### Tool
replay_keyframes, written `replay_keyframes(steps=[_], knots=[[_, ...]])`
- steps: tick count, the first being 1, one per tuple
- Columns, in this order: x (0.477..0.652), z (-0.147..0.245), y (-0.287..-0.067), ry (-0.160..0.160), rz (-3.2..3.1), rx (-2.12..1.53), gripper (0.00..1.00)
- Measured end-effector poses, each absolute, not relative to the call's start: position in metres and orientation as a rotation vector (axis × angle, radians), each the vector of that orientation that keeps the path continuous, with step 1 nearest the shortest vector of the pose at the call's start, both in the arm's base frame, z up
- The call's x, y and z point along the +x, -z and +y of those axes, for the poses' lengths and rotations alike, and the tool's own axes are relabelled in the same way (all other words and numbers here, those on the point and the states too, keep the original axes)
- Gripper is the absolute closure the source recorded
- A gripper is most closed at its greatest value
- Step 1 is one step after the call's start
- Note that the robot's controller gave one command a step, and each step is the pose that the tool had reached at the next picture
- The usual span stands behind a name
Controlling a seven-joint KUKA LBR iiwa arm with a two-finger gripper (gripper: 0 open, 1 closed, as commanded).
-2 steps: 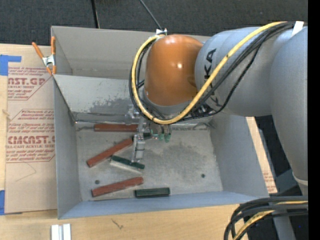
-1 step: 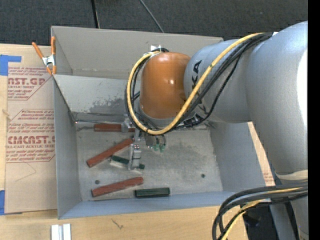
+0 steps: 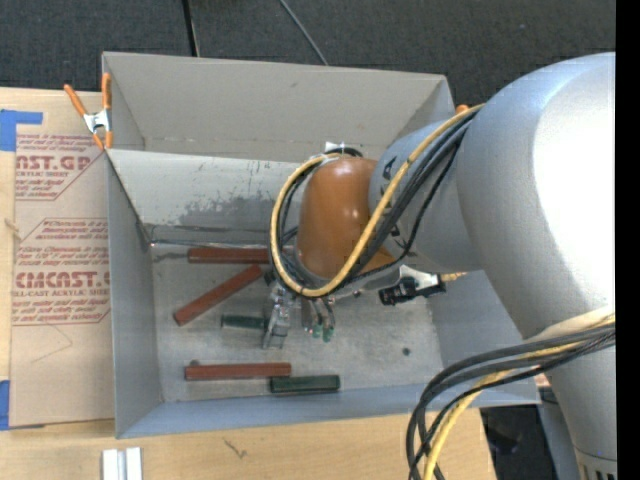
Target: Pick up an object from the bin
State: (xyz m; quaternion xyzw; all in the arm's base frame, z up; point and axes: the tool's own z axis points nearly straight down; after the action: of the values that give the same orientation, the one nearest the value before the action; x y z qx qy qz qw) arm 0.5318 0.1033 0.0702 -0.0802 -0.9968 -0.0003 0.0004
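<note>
The pick is looking not yet done: the gripper [image 3: 297, 326] is hanging low over the middle of the bin [image 3: 130, 298] floor, right at the right end of a short dark green stick [image 3: 240, 322]. Nothing is showing as lifted, so gripping and raising are, by my judgement, what is left. The orange wrist cover [image 3: 335, 218] and cables [image 3: 288, 200] are hiding the gripper from above, so I cannot tell how far open it is or whether it is touching that stick.
</note>
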Motion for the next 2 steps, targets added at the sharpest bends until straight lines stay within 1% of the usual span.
replay_keyframes(steps=[1, 2], knots=[[0.532, 0.103, -0.070, 0.001, -3.131, -0.252, 1.00], [0.525, 0.102, -0.198, 0.002, -3.132, -0.255, 1.00]])
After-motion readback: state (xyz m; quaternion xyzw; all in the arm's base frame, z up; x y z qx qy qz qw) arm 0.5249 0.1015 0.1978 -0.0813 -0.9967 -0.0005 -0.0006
